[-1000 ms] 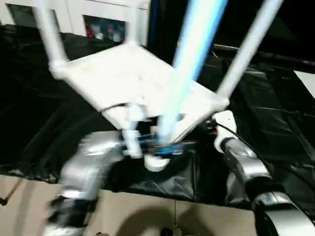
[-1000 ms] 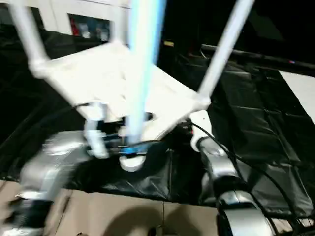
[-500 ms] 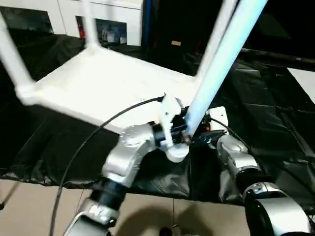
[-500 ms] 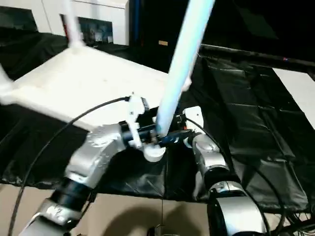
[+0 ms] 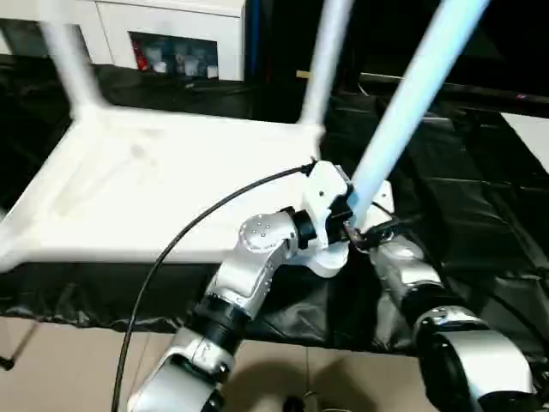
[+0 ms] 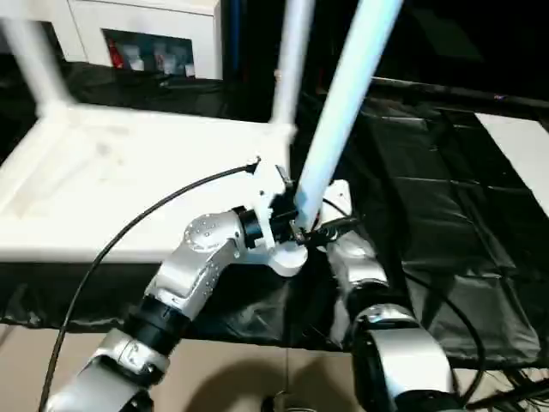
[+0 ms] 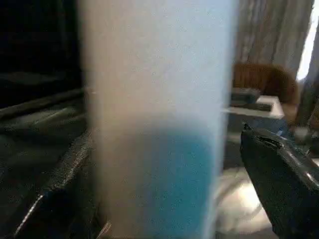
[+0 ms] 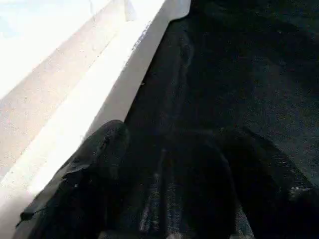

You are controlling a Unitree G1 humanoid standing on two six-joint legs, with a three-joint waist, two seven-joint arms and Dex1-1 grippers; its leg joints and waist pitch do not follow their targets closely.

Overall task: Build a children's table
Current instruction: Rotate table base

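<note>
Black sheeting covered the work surface, and on it lay the children's table, upside down, two legs rising at its far corners. At its near right corner the left pincer stood wide, clamped on a leg that slanted upward. Just beside it, the right pincer hung apart over the sheeting, gripping nothing.
</note>
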